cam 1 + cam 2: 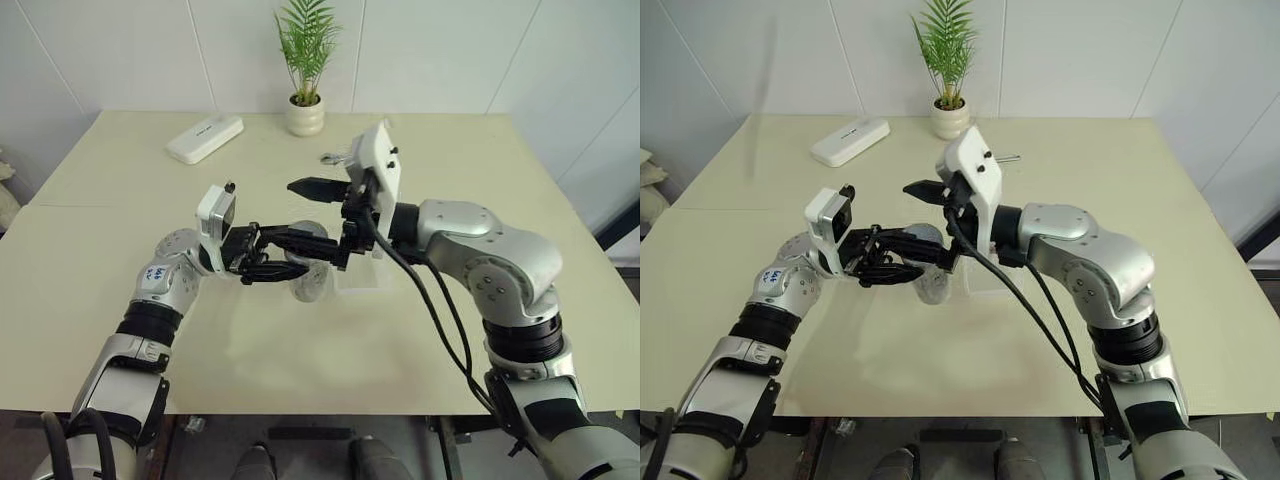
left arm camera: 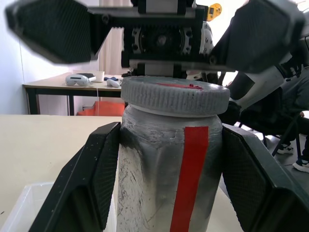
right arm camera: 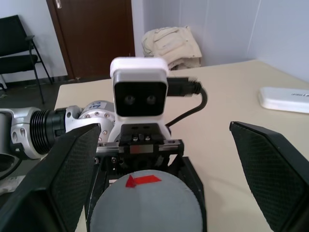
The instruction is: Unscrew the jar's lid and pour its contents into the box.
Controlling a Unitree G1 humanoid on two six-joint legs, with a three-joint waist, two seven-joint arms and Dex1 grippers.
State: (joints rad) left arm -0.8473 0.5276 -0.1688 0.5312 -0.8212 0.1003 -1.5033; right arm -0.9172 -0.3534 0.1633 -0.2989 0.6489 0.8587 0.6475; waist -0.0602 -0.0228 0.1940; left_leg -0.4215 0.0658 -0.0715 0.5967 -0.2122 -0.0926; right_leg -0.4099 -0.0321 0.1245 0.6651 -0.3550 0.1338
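My left gripper (image 1: pixel 300 256) is shut on the jar (image 2: pixel 164 169), holding it upright well above the table. The jar is clear but scuffed, with a red stripe down its side, and black fingers (image 2: pixel 89 179) press on both its sides. The grey ribbed lid (image 2: pixel 175 99) with a red patch sits on top of the jar. My right gripper (image 1: pixel 322 218) faces the left one, open wide, with its fingers (image 3: pixel 67 179) spread to either side of the lid (image 3: pixel 145 205) and clear of it. The clear box (image 1: pixel 365 277) lies on the table beside the jar. The contents are hidden.
At the back of the table lies a white oblong case (image 1: pixel 205 138), with a white plant pot (image 1: pixel 306 116) to its right. A small metal object (image 1: pixel 335 157) lies behind my right wrist. The cream table (image 1: pixel 120 300) has bare room on both sides.
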